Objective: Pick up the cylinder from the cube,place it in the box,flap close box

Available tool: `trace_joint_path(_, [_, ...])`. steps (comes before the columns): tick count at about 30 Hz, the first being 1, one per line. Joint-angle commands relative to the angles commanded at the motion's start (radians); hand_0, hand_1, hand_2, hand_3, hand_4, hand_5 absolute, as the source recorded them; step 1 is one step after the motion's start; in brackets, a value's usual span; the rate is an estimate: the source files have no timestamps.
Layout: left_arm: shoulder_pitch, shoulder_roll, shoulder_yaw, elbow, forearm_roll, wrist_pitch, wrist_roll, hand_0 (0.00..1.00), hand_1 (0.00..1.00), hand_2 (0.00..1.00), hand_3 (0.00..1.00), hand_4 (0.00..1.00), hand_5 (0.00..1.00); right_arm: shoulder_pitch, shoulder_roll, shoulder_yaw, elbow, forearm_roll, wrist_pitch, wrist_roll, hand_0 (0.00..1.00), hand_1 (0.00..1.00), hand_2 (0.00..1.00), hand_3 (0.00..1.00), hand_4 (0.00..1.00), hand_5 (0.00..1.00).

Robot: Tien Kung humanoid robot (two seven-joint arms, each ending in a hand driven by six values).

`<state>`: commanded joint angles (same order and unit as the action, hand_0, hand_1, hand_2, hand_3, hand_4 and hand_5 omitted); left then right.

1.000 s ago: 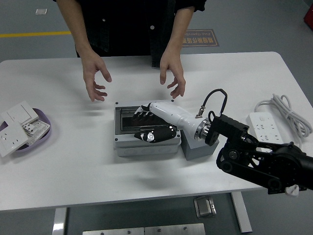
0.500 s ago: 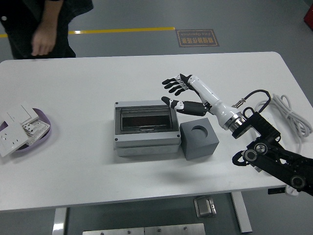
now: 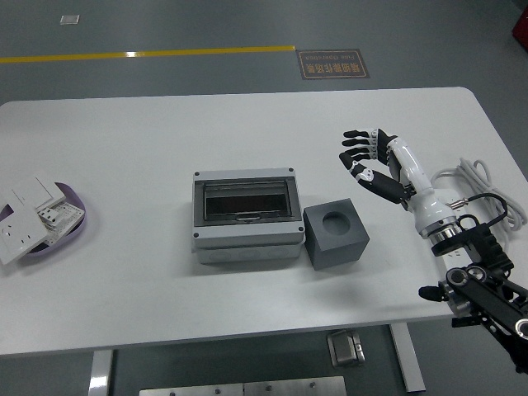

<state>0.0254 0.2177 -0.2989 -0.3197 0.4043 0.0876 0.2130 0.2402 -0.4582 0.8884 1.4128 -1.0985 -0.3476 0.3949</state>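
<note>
Task looks finished: box shut, right hand empty above the table [image 3: 247, 115].

The grey box [image 3: 245, 216] sits left of and nearer than the right hand [image 3: 369, 158], its flap down; the cylinder is out of sight, presumably inside. The cube [image 3: 336, 235], socket empty, touches the box. The hand's fingers are half open, holding nothing; next it need only rest.

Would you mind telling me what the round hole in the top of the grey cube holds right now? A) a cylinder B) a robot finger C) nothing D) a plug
C: the hole in the cube shows only its dark empty recess, and the right hand hangs apart from it, open and holding nothing.
</note>
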Motion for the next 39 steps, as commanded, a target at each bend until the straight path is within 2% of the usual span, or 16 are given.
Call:
trace_joint_path(9, [-0.004, 0.007, -0.003, 0.000, 0.007, -0.002, 0.001, 0.611, 0.635, 0.627, 0.631, 0.683, 0.249, -0.001, 0.014, -0.010, -0.010, 0.052, 0.000, 0.076, 0.649, 0.650, 0.676, 0.669, 0.750, 0.421])
trace_joint_path(10, [-0.004, 0.007, -0.004, 0.000, 0.008, -0.002, 0.001, 0.612, 0.635, 0.628, 0.632, 0.683, 0.249, 0.000, 0.014, -0.014, -0.010, 0.060, 0.001, 0.080, 0.707, 0.683, 0.711, 0.708, 0.782, 0.343])
trace_joint_path(15, [-0.003, 0.010, -0.007, 0.000, 0.015, -0.003, 0.003, 0.612, 0.635, 0.628, 0.632, 0.683, 0.249, 0.004, 0.017, -0.032, -0.012, 0.109, 0.007, 0.106, 0.707, 0.683, 0.711, 0.708, 0.782, 0.343])
trace_joint_path(16, [-0.003, 0.010, -0.007, 0.000, 0.015, -0.003, 0.003, 0.611, 0.635, 0.628, 0.632, 0.684, 0.250, 0.004, 0.019, -0.034, -0.012, 0.119, 0.009, 0.110, 0.714, 0.692, 0.713, 0.732, 0.795, 0.322])
trace_joint_path(27, [0.004, 0.004, 0.002, -0.001, 0.001, -0.006, 0.009, 0.612, 0.634, 0.627, 0.631, 0.683, 0.250, -0.003, 0.032, -0.052, -0.003, 0.320, 0.051, 0.166, 0.755, 0.720, 0.725, 0.731, 0.801, 0.349])
trace_joint_path(28, [0.003, 0.002, 0.000, 0.000, 0.002, -0.006, 0.009, 0.613, 0.635, 0.628, 0.632, 0.684, 0.250, -0.002, 0.031, -0.056, 0.000, 0.342, 0.057, 0.169, 0.827, 0.787, 0.785, 0.749, 0.824, 0.382])
trace_joint_path(32, [0.000, -0.001, -0.010, 0.004, 0.008, -0.005, 0.008, 0.613, 0.635, 0.628, 0.632, 0.684, 0.250, -0.005, 0.028, -0.063, 0.016, 0.420, 0.083, 0.172, 0.827, 0.787, 0.785, 0.749, 0.824, 0.382])
trace_joint_path(34, [0.000, -0.001, -0.013, 0.005, 0.012, -0.005, 0.008, 0.613, 0.635, 0.628, 0.633, 0.683, 0.247, -0.008, 0.025, -0.062, 0.027, 0.442, 0.089, 0.171, 0.841, 0.820, 0.814, 0.761, 0.830, 0.402])
trace_joint_path(39, [-0.002, -0.002, -0.017, 0.006, 0.018, -0.005, 0.008, 0.613, 0.635, 0.628, 0.633, 0.683, 0.247, -0.016, 0.026, -0.055, 0.038, 0.459, 0.098, 0.168, 0.841, 0.820, 0.814, 0.761, 0.830, 0.402])
